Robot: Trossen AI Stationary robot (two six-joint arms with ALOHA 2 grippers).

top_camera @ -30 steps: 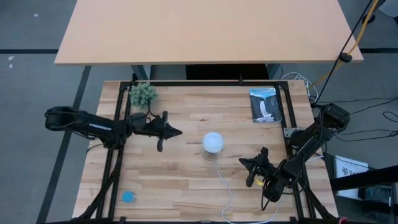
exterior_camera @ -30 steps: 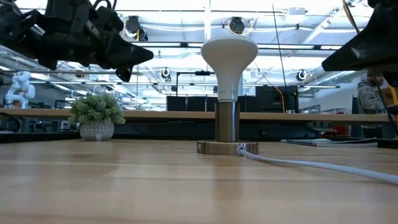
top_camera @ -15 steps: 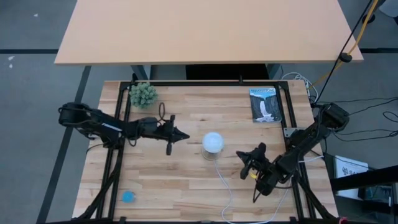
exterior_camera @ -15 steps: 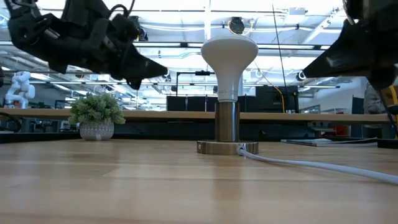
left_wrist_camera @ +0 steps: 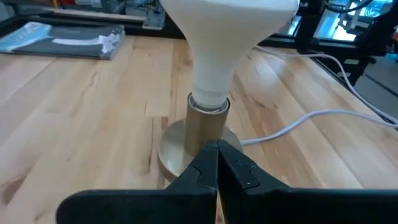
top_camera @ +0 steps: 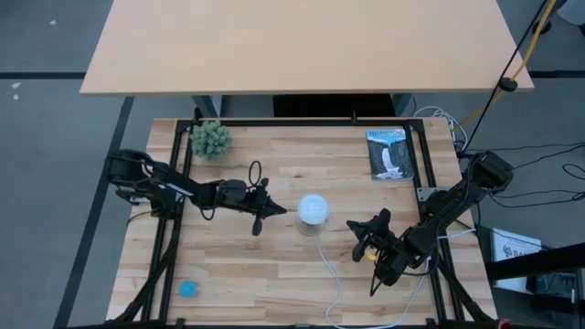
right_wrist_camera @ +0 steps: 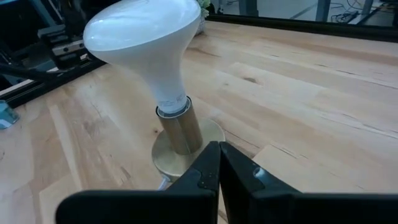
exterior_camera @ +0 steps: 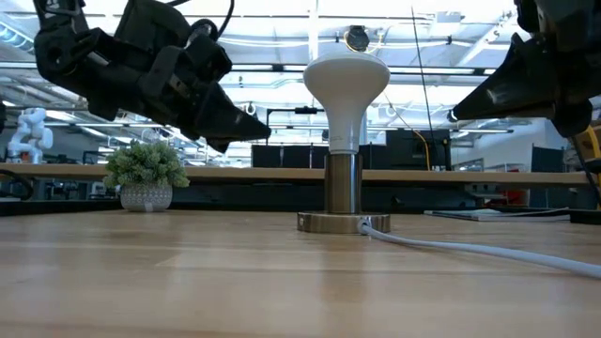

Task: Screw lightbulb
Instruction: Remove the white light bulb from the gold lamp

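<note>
Near the middle of the table, seen from above, the lightbulb stands upright in its socket. The left gripper points at it from just beside, fingers pressed together, holding nothing. The right gripper sits near the bulb's other side, likewise closed and empty (the white cord runs off between them toward the near edge).

In the low view, the lightbulb rises from a metal socket, with the left gripper at globe height, apart from it; the right arm is cut off at the frame edge.

The left wrist view shows closed fingers before the socket; the bulb is cropped at its top.

The right wrist view shows the whole lightbulb beyond its shut fingers.
</note>
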